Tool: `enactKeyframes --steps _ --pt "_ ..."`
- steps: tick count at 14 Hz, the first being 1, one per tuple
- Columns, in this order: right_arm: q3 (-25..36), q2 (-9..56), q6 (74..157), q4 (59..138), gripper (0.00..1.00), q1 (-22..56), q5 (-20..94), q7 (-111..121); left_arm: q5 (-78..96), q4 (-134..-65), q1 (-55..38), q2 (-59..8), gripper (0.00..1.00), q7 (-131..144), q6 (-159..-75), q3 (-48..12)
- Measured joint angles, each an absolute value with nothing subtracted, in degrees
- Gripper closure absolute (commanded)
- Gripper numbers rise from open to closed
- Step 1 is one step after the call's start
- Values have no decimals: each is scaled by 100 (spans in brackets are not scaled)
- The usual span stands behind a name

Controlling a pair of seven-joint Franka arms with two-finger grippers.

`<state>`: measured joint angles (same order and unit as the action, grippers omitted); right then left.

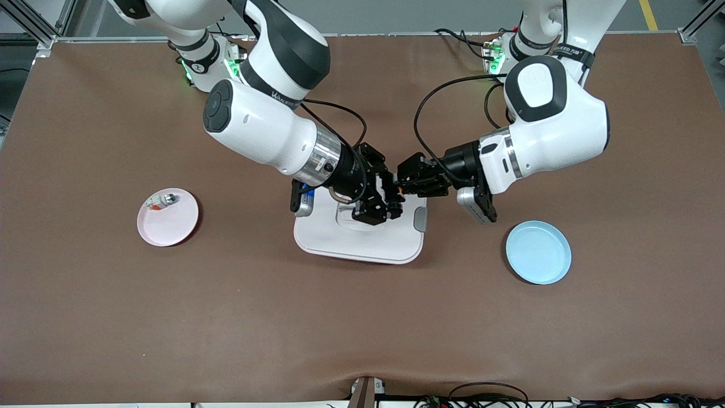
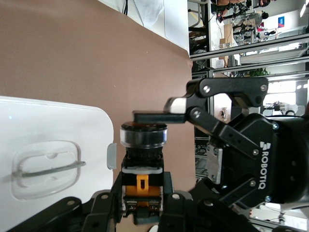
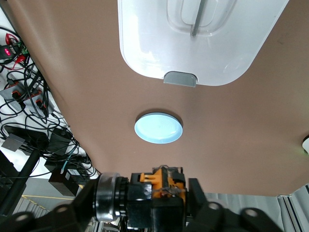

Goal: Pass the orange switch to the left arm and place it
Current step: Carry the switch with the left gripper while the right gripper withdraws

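Left gripper, mid-frame above the box, clamps your orange switch by its body; right gripper stands mostly open beside it. Light, rigid, smooth: hold the body, not the cap.

brown table, perhaps metal shelving
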<state>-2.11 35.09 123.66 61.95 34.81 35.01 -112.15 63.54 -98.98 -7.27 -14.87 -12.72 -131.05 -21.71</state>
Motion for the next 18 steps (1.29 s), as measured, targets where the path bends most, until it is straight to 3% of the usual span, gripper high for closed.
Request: enactKeyframes --steps 5,13,18 --pt "-147 3509 11949 6182 0 3366 3500 -10650 5027 -9892 -513 -1490 100 -1332 -13129 -2130" --pt "-28 3319 9256 5948 0 2128 3455 -7299 3204 -9926 393 -1595 100 -2800 -12938 -2108" --pt "-5 3146 7879 5945 0 1274 2779 -5027 2611 -9938 1098 -1940 100 -4342 -12625 -2089"
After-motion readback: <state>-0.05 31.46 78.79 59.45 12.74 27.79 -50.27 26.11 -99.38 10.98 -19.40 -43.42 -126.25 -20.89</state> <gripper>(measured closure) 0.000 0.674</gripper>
